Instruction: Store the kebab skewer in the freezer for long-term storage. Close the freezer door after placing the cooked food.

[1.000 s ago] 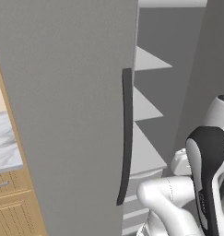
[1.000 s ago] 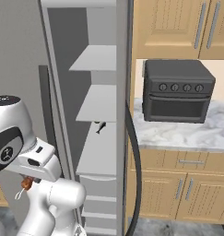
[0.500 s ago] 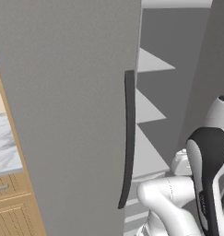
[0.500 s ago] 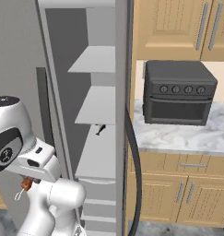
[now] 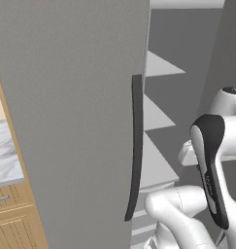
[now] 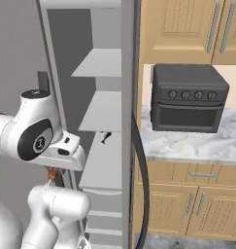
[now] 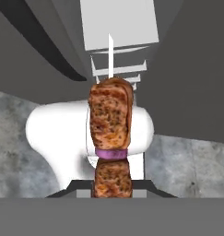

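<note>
Skewer: kebab skewer (image 7: 110, 138) stands right in front of the hand camera, its brown meat chunks stacked with a purple slice between them and a pale stick tip poking past the far end. In the right base view a small reddish bit of it (image 6: 52, 173) hangs just beneath the hand, low beside the arm's lower link.
Hold: gripper (image 6: 54, 170) sits under the white wrist block; the skewer stays at the hand with its near end at the fingers, so it reads as clenched on the skewer, though the finger tips themselves are hidden behind the meat.
Freezer: freezer (image 6: 97, 146) stands open ahead of the arm, white shelves stepping down its inside, with drawers lower down.
Small item: small dark object (image 6: 106, 137) lies on the lowest shelf.
Door: freezer door (image 5: 75, 121) is swung wide, its grey face and long dark curved handle (image 5: 135, 146) near the left base camera.
Beside: toaster oven (image 6: 187, 99) sits on a marble counter (image 6: 197, 146) right of the freezer, wooden cabinets (image 6: 187, 29) above and below it.
</note>
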